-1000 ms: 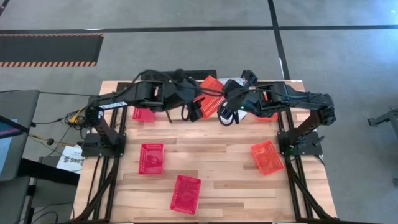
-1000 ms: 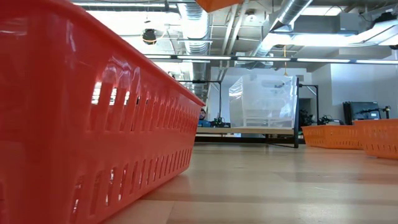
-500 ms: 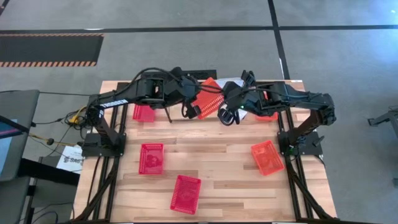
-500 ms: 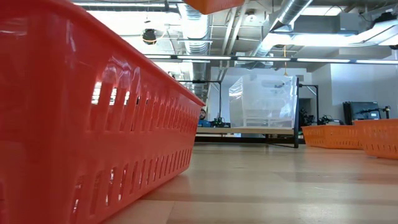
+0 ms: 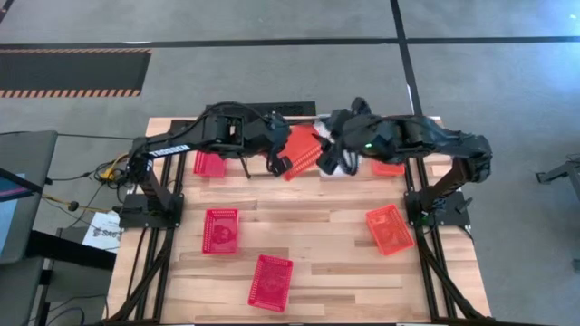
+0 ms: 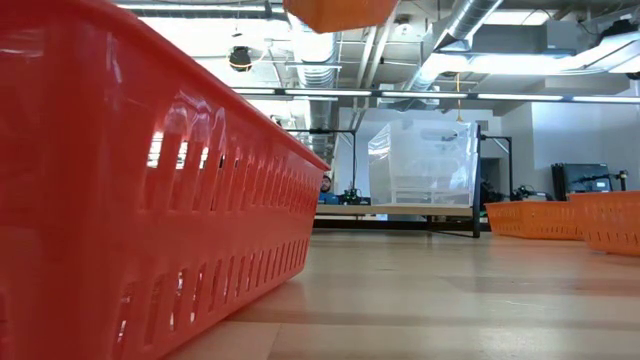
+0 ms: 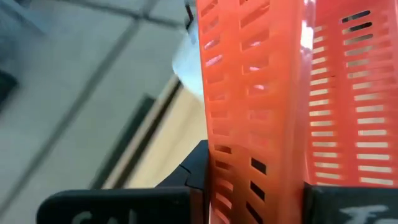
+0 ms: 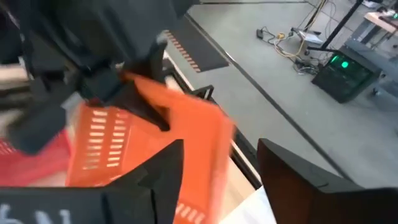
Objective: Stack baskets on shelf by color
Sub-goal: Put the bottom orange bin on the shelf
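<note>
An orange basket (image 5: 302,149) hangs tilted over the table's far middle, and its underside shows at the top of the low view (image 6: 340,12). My left gripper (image 5: 279,163) is shut on it. My right gripper (image 5: 333,163) stands open just to the basket's right, touching nothing, and its wrist view shows the basket (image 8: 155,134) ahead of its fingers. Something pale and translucent (image 5: 328,121) lies at the far edge. The arms cover the shelf. My left gripper pinches a slotted side wall (image 7: 252,168) of the orange basket between its two fingers (image 7: 186,199). It comes at the basket from the table's left, slanting down. The basket is lifted clear of the table and tilted.
Red baskets lie at the far left (image 5: 209,165), the middle left (image 5: 220,230) and the near middle (image 5: 271,282). The near one fills the low view's left (image 6: 150,200). Orange baskets lie at the right (image 5: 390,228) and under the right arm (image 5: 390,167). Bare wood lies in the middle.
The orange basket has passed from my right gripper to my left. My right gripper has let go and risen away from it. The basket has shifted a little toward the table's left and sunk slightly, so more of its underside shows in the low view.
</note>
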Tool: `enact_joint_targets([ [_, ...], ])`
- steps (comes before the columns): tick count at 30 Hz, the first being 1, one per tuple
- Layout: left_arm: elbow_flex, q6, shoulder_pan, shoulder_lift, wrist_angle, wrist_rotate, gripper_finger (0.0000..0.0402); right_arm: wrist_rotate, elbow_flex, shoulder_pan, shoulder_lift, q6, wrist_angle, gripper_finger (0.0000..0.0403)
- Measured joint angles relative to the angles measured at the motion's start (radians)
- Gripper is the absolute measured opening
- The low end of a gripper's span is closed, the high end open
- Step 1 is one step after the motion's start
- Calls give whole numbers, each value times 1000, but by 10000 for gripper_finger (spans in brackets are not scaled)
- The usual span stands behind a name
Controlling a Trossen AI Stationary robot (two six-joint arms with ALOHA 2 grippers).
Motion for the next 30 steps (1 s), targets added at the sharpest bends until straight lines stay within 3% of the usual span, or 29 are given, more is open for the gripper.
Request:
enact_joint_targets([
  [4, 0, -11, 95, 2, -102, 146, 27, 9, 121, -1, -4, 115, -166, 229],
  [8, 0, 10, 202, 2, -115, 310, 26, 41, 236, 23, -15, 212, -338, 203],
  [13, -4, 36, 336, 1, -26, 613, 26, 143, 281, 70, -12, 311, -527, 115],
  [17, -66, 15, 410, 1, 155, 842, 26, 153, 270, 116, -16, 322, -523, 21],
  [19, -112, 0, 441, 1, 223, 935, 26, 166, 272, 138, -16, 338, -523, 13],
  [22, -205, -8, 476, 1, 275, 1007, 26, 239, 271, 184, -16, 374, -523, 16],
  [30, -465, -9, 491, 1, 429, 1050, 26, 505, 270, 280, -63, 403, -524, 5],
])
